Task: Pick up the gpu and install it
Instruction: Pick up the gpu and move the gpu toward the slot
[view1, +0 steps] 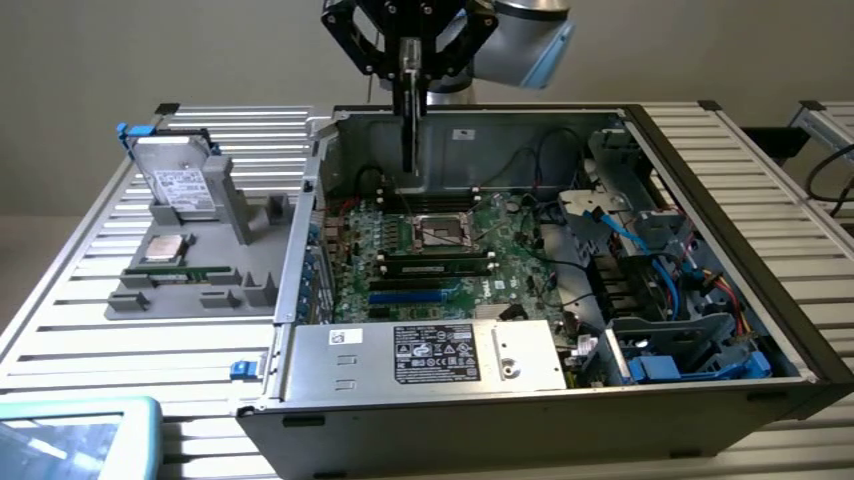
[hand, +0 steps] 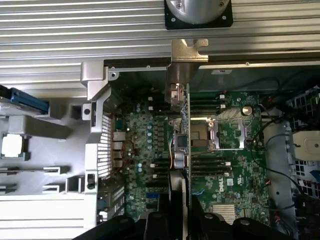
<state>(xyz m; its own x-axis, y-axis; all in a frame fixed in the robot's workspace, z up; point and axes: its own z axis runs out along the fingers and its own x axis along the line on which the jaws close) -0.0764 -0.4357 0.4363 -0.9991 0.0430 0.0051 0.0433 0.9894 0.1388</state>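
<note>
One gpu (view1: 410, 130), edge-on so its faces are hidden, hangs pinched in the gripper (view1: 411, 68), one motherboard (view1: 514, 250) below.

The gpu (view1: 411, 125) clamped in my gripper (view1: 411, 60) shows edge-on, faces mostly hidden; my arm (view1: 527, 45) is cut off by the frame edge.

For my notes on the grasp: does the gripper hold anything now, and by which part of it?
Yes. The gripper holds the gpu by its upper edge. The card hangs upright, on edge, over the motherboard of the open computer case.
</note>
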